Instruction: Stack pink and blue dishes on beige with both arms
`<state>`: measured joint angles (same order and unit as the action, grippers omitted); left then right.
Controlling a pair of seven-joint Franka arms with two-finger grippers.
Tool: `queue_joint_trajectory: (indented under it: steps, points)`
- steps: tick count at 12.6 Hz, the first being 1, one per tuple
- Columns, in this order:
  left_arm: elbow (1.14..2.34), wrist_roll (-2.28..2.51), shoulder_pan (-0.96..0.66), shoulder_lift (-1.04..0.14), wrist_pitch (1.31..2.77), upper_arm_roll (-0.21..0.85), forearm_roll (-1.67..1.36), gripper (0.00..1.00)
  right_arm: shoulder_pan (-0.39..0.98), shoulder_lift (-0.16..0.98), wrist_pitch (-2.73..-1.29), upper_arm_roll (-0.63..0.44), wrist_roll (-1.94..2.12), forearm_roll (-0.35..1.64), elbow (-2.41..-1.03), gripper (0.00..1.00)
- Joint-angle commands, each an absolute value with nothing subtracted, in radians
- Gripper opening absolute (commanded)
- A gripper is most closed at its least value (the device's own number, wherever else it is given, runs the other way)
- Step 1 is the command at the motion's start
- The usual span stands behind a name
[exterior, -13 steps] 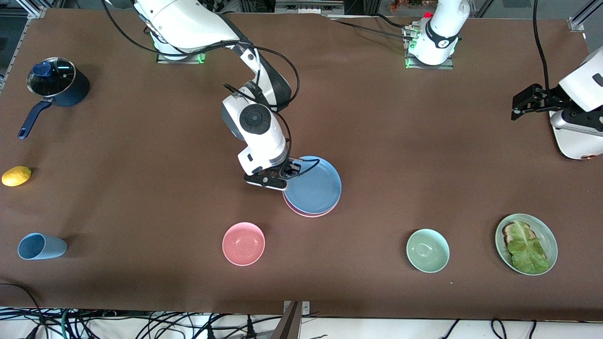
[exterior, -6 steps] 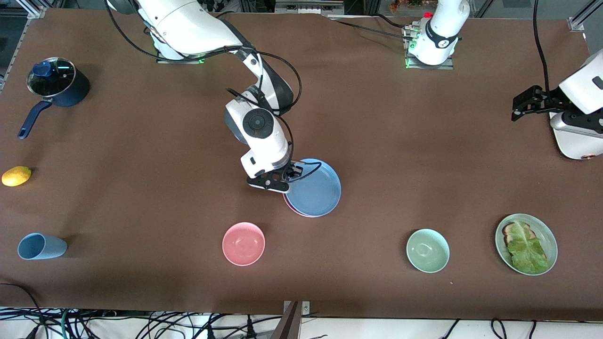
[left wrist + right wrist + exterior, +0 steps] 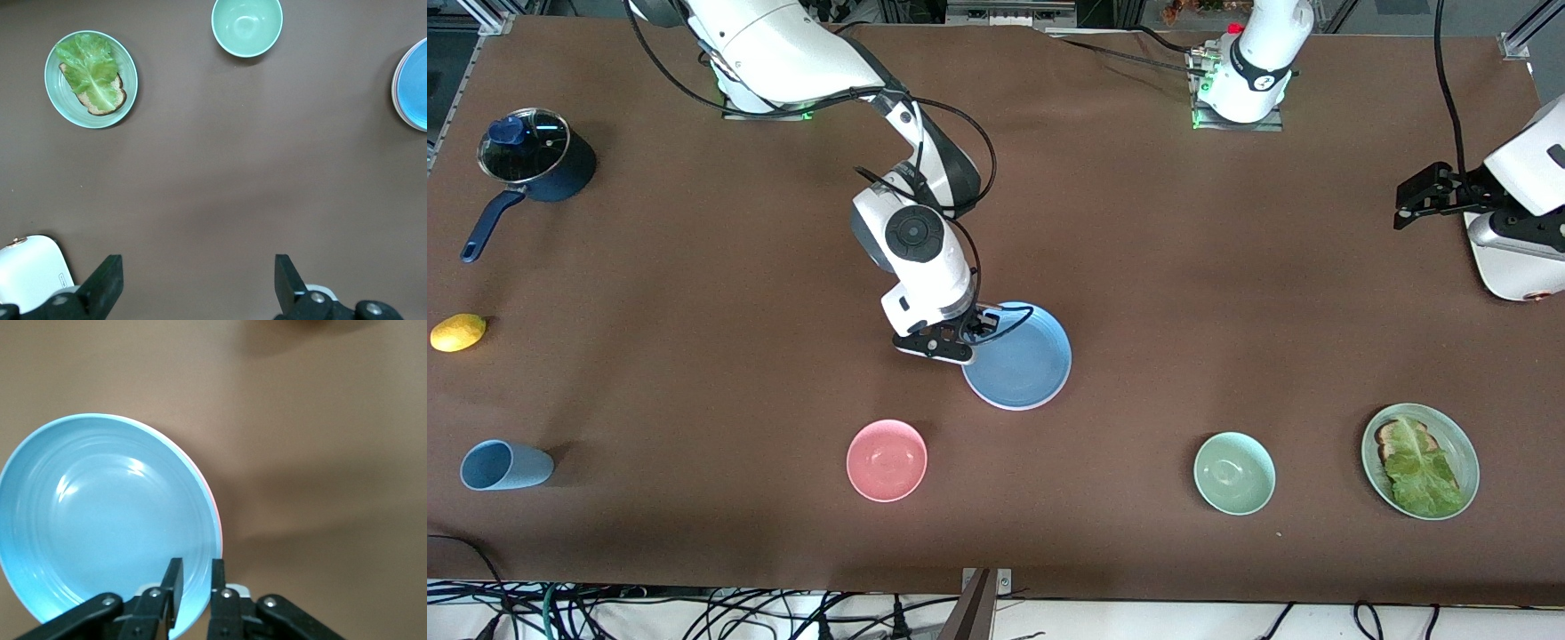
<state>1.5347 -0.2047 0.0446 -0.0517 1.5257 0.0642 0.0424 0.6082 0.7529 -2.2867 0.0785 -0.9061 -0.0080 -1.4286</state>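
right gripper [image 3: 971,331] at the rim of the blue plate [image 3: 1017,356], fingers [image 3: 175,590] close together, but opening, letting go of that rim in the right wrist view. blue plate seated on the pink plate [image 3: 215,503], of which only a thin pale sliver peeks out around the edge. beige plate not to be made out under the two; can't tell if there. stack near the middle of the table [image 3: 1183,284].

along the front view from its left edge onward: dark blue saucepan [image 3: 534,164] with glass lid at the right arm's end, close to the bases' side. yellow lemon [image 3: 458,332] nearer the front camera than the pan. light blue cup [image 3: 505,466] lying on its side, nearer still. pink bowl [image 3: 887,460] nearer the camera than the stack. pale green bowl [image 3: 1234,473] toward the left arm's end, roughly level with the pink bowl. green plate [image 3: 1420,460] carrying toast and lettuce [image 3: 1416,465] beside it, closer to the left arm's end.

left gripper [image 3: 1427,194] up over bare table at the left arm's end, waiting, fingers [image 3: 107,287] spread wide apart, nothing between them.
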Motion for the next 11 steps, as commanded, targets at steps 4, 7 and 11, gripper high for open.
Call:
queue_joint_trajectory:
  steps: [4, 7, 11]
  points:
    - [1.526, -0.209, 0.046, -0.049, 1.523, 0.06, 0.054, 1.0, 0.6, 0.703, -2.157, 0.049, -0.897, -0.031, -1.399, 1.0]
    - [1.525, -0.141, 0.055, -0.049, 1.52, 0.061, 0.051, 1.0, 0.58, 0.632, -2.065, -0.029, -0.712, -0.022, -1.399, 1.0]
    - [1.526, -0.138, 0.054, -0.049, 1.516, 0.061, 0.052, 1.0, 0.433, 0.522, -1.944, -0.061, -0.449, 0.032, -1.402, 1.0]
